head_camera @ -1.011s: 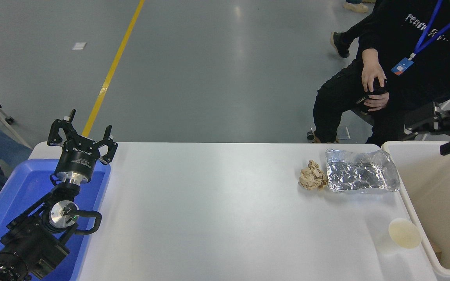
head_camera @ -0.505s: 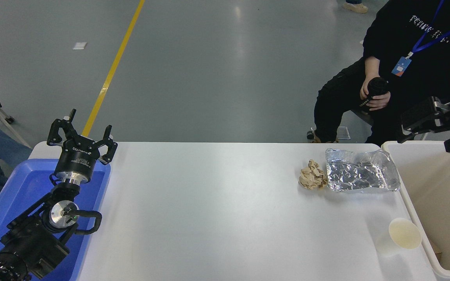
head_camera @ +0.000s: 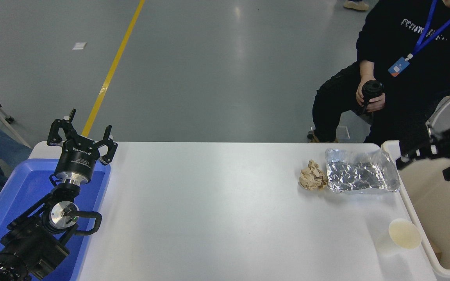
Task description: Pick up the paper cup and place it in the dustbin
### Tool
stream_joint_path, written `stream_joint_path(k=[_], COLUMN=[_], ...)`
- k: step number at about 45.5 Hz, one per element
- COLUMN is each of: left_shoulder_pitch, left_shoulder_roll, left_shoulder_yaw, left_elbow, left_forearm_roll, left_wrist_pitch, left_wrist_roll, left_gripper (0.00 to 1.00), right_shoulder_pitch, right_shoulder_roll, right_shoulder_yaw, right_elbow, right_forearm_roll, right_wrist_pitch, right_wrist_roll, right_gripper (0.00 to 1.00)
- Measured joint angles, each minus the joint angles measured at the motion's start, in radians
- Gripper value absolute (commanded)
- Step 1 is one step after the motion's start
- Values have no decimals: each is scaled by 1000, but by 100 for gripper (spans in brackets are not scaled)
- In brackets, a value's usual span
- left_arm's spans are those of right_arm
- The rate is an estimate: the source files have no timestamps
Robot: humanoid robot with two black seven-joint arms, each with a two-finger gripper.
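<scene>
**Paper cup stands by the dustbin, both pincers empty**

We see the paper cup (head_camera: 401, 236) upright on the white counter (head_camera: 217, 210), at the near right, just beside the long wall of the dustbin (head_camera: 412, 207) and apart from it by a thin strip of counter. Its cream inside faces up. The dustbin sits at the counter's right edge, its deep smooth walls running out of view.

Farther from us than the cup, a crumpled silver foil bag (head_camera: 359, 171) lies close to the dustbin's far corner, with a tan paper wad (head_camera: 312, 176) touching its left side.

The right pincer (head_camera: 432, 156) hangs above the dustbin's far rim, well away from the cup; it looks dark and blurred, and we cannot tell how its fingers stand. The left pincer (head_camera: 82, 134) is parked far to the left of the cup, over a blue tray (head_camera: 10, 199), fingers spread and holding nothing.

A person (head_camera: 400, 70) in black sits beyond the dustbin, holding a dark bottle (head_camera: 371, 90).
</scene>
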Motion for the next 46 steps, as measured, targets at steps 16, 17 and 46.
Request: stream_joint_path(k=[16, 17, 46], left_shoulder_pitch=[0, 0, -1], left_shoulder_roll=[0, 0, 0], left_shoulder_yaw=[0, 0, 0], left_elbow=[0, 0, 0], left_forearm_roll=[0, 0, 0], left_wrist_pitch=[0, 0, 0], left_wrist_roll=[0, 0, 0], left_gripper=[98, 98, 98], right_shoulder_pitch=[-330, -346, -696], right_shoulder_roll=[-7, -7, 3], right_shoulder_yaw=[45, 49, 166], right_elbow=[-104, -111, -313], right_forearm_roll=[-2, -2, -2], right_wrist_pitch=[-187, -193, -338], right_wrist_roll=[2, 2, 2], right_gripper=[100, 100, 97])
